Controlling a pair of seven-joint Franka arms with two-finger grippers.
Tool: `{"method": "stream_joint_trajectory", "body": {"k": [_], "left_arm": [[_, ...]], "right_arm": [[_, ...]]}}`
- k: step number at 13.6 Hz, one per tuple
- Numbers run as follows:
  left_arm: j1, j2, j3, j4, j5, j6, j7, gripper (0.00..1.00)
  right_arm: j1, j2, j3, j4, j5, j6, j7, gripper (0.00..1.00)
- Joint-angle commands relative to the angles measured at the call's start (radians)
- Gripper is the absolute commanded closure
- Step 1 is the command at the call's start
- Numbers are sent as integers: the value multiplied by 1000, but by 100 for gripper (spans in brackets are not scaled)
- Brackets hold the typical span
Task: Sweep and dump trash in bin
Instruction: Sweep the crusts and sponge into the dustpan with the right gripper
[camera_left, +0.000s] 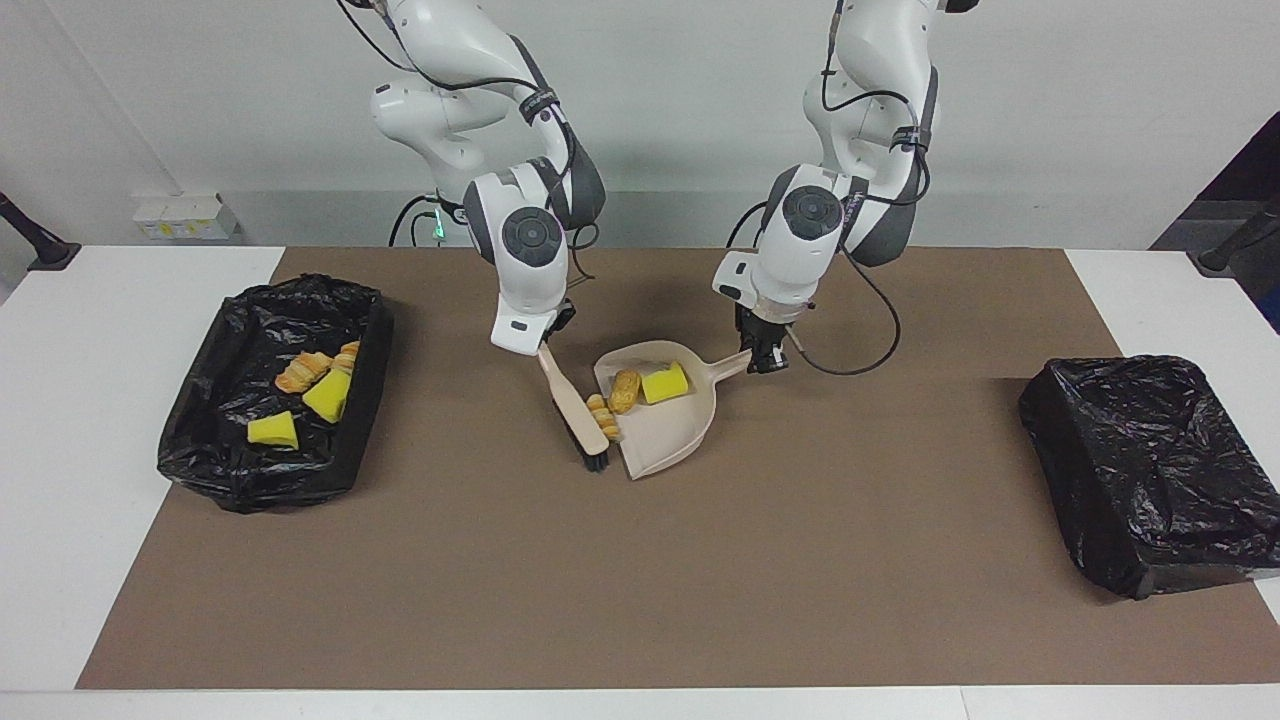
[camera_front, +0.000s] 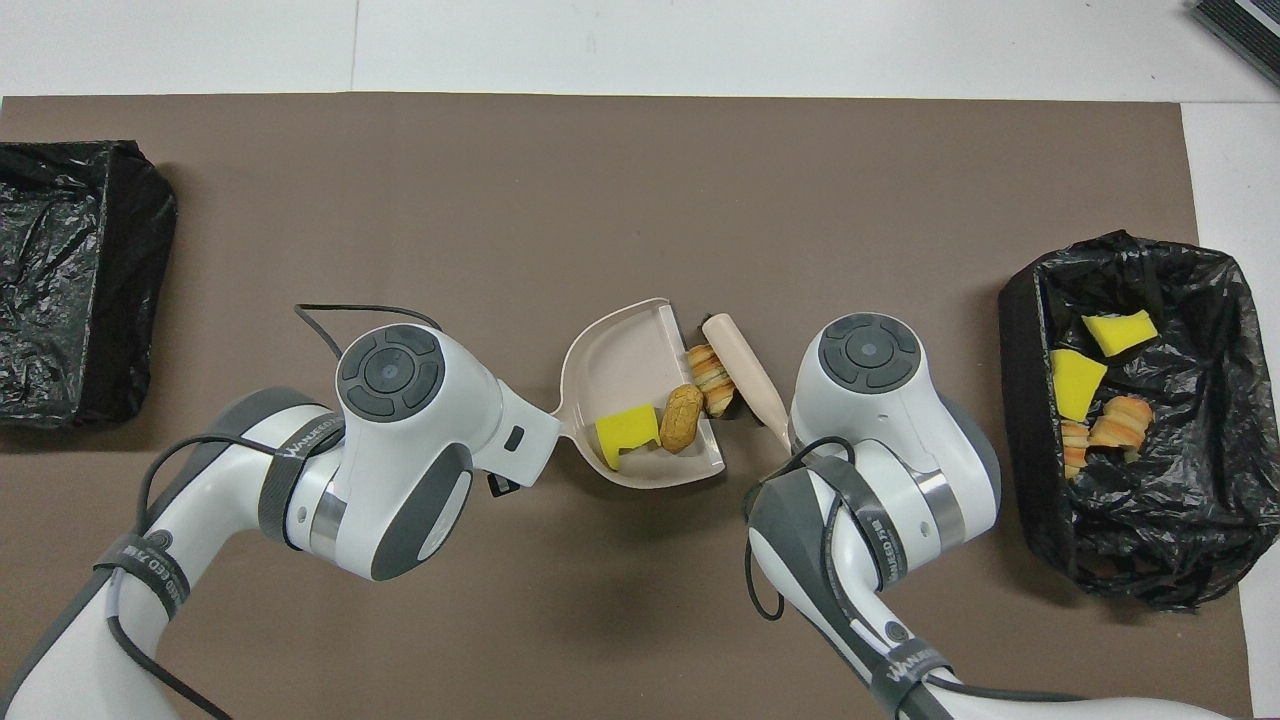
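The right end effector (camera_left: 548, 345) grips the brush (camera_left: 575, 405); the left end effector (camera_left: 765, 356) clamps the dustpan (camera_left: 665, 425) handle. The striped croissant bit (camera_left: 603, 416) lies just outside the lip (not yet aboard).

Smooth beige plastic dustpan (camera_left: 665, 420); crinkled glossy black plastic bin liner (camera_left: 270, 395); matt brown mat (camera_left: 640, 560)

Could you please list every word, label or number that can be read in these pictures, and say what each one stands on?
"WANJEED": printed on the dark strap around the left arm, only partly legible, so the spelling is uncertain.
Similar lettering on the strap low on the right arm: too blurred to read for sure.
Further lettering on the left arm's lower strap: unreadable.
Nothing readable on the dustpan, brush or bins.
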Motion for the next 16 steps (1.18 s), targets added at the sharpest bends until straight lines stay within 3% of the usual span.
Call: {"method": "stream_joint_trajectory", "body": {"k": [1, 6, 9, 16], "left_arm": [[-11, -10, 7, -29, 0, 63, 14, 100], [-11, -10, 7, -30, 0, 57, 19, 100], [-9, -10, 7, -30, 0, 62, 23, 100], [8, 1, 7, -23, -42, 86, 106, 100]], "right_arm": [[-1, -33, 4, -45, 82, 18, 67, 100], [114, -20, 4, -33, 246, 72, 178, 100], [116, -42, 1, -19, 261, 59, 183, 100], [14, -142, -13, 110, 149, -183, 227, 100]]}}
